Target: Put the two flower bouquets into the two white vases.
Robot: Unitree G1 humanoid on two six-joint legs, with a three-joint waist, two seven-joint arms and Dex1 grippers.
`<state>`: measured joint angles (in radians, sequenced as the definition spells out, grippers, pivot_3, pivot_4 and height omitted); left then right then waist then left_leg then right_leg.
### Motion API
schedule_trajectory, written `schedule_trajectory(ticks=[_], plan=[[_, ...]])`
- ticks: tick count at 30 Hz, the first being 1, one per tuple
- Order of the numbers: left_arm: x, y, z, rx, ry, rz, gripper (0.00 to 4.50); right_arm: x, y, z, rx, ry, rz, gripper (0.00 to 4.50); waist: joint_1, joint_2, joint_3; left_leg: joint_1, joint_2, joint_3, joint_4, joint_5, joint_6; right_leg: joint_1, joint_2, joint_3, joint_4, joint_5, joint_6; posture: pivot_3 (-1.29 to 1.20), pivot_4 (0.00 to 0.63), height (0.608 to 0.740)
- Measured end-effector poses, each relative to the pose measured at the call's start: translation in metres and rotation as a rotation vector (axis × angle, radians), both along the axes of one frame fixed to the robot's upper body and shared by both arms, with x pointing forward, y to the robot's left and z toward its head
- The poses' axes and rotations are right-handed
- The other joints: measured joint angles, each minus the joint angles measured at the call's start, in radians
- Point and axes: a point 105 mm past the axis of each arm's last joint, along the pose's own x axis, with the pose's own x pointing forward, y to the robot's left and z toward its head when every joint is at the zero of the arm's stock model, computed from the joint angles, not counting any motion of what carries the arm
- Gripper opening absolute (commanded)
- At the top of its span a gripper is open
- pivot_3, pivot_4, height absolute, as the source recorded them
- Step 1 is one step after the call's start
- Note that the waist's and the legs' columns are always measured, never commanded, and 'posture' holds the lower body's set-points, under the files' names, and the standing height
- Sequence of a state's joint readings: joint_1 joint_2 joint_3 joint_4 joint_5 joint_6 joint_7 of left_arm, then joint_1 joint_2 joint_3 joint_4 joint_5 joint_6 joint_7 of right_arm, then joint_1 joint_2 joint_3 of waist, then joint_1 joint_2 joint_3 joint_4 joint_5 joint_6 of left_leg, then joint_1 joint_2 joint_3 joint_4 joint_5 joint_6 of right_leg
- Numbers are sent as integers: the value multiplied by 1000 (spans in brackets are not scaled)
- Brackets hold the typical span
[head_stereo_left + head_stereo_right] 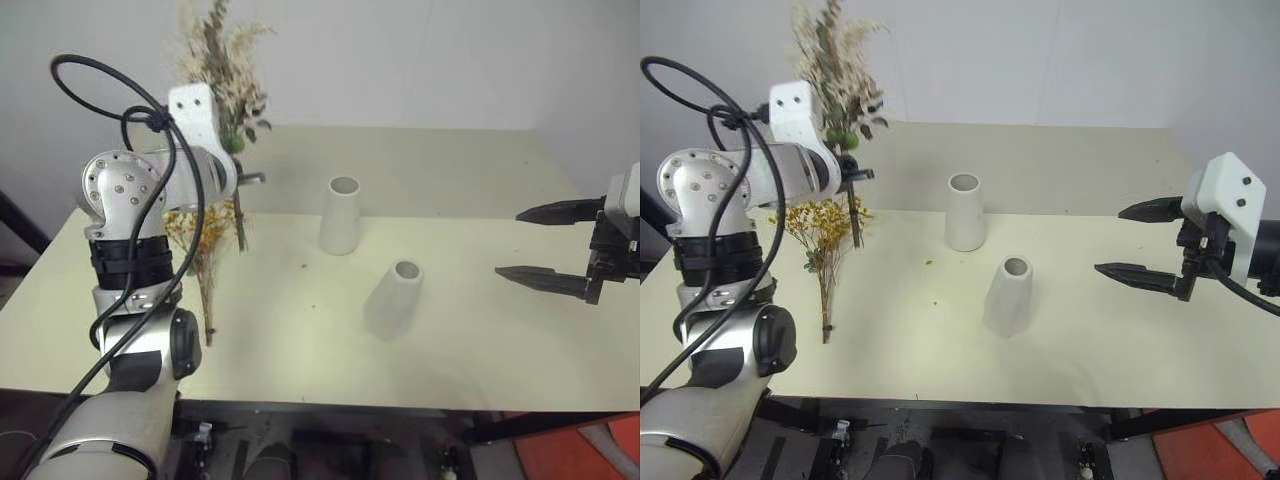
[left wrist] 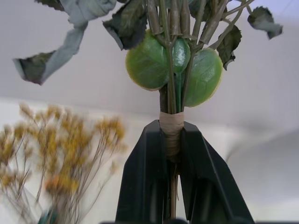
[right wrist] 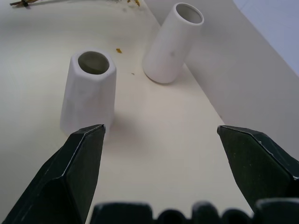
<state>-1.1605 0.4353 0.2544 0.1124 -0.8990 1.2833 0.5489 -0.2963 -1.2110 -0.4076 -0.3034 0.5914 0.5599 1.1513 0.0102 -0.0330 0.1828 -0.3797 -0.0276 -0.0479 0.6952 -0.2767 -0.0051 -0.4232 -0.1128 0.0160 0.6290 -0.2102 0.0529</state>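
A plain pale wall backs the cream table (image 1: 1060, 170), and both white vases stand upright near its middle: the far vase (image 1: 965, 211) and the near vase (image 1: 1009, 296), close together but apart, mouths open and empty.

Your left gripper (image 2: 171, 154) is clamped on the wrapped stems of the mixed bouquet (image 1: 830, 60), which you hold upright above the table's left side, well short of either vase. The pinch sits right at the paper binding, with the stem ends hanging below the fingers. The yellow bouquet (image 1: 822, 235) lies flat on the table just beneath, its stems pointing toward the near edge.

Your right gripper (image 1: 1145, 240) hangs at the right with its fingers spread wide and nothing in them, pointing toward the vases.

Watch the vase mouths: they look small, and the loose stem ends below your grip may splay and catch on the rim instead of dropping in. A sideways push from a missed insertion would probably tip a vase, since neither is braced. The fingers also hide the stem tips from the wrist view, so aim by the head view. Keep the arm's path clear of the yellow bunch, or you may drag it off the edge.
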Motion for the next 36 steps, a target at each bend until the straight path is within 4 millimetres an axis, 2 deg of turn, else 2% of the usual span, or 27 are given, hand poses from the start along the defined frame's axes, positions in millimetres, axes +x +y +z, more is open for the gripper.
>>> schedule_trajectory(ticks=[4,7,11,15,18,21,24,28,31,36], plan=[[5,1,16,14,-136,-83,121,3,2,7,42,-12,-18,4500,0,0,0,0,0,0,0,0,1,0,0,0,0,0,0,0,150,740],[13,1,27,-41,-245,-149,121,5,2,13,81,-15,-41,4500,0,0,0,-1,0,0,0,-2,3,0,0,-1,-1,0,0,0,150,740],[22,11,42,-135,-411,-246,121,7,5,9,117,-1,-54,4500,-1,0,0,-2,1,1,0,-4,6,-1,0,-1,-1,0,0,0,150,740],[28,22,62,-240,-656,-365,121,4,20,5,157,-12,-23,4500,-1,0,0,-4,1,1,1,-4,7,-1,0,-3,-1,0,0,0,150,740],[31,26,72,-264,-767,-428,121,3,28,4,160,-24,-19,4500,-1,0,0,-5,1,0,3,-5,9,-1,0,-4,-1,0,0,0,150,740],[34,30,72,-344,-822,-473,121,3,35,2,161,-32,-17,4500,-1,0,0,-6,1,0,4,-6,11,-1,0,-4,-1,0,0,0,150,740],[37,26,63,-391,-843,-513,121,3,39,0,172,-31,-30,4500,-1,0,0,-6,1,-1,5,-6,11,-1,0,-5,-1,0,0,0,150,740],[36,8,51,-381,-857,-601,121,3,41,1,178,-47,-50,4500,-2,0,0,-8,1,-1,7,-7,12,-1,0,-6,1,0,1,0,150,740],[35,-8,53,-417,-865,-663,121,2,44,1,179,-49,-57,4500,-2,0,0,-8,1,-1,8,-7,13,-1,0,-6,1,0,1,0,150,740],[39,-24,50,-409,-875,-653,121,0,47,2,177,-63,-69,4500,-3,0,0,-8,1,-1,8,-7,13,-1,0,-6,0,0,1,0,150,740]])
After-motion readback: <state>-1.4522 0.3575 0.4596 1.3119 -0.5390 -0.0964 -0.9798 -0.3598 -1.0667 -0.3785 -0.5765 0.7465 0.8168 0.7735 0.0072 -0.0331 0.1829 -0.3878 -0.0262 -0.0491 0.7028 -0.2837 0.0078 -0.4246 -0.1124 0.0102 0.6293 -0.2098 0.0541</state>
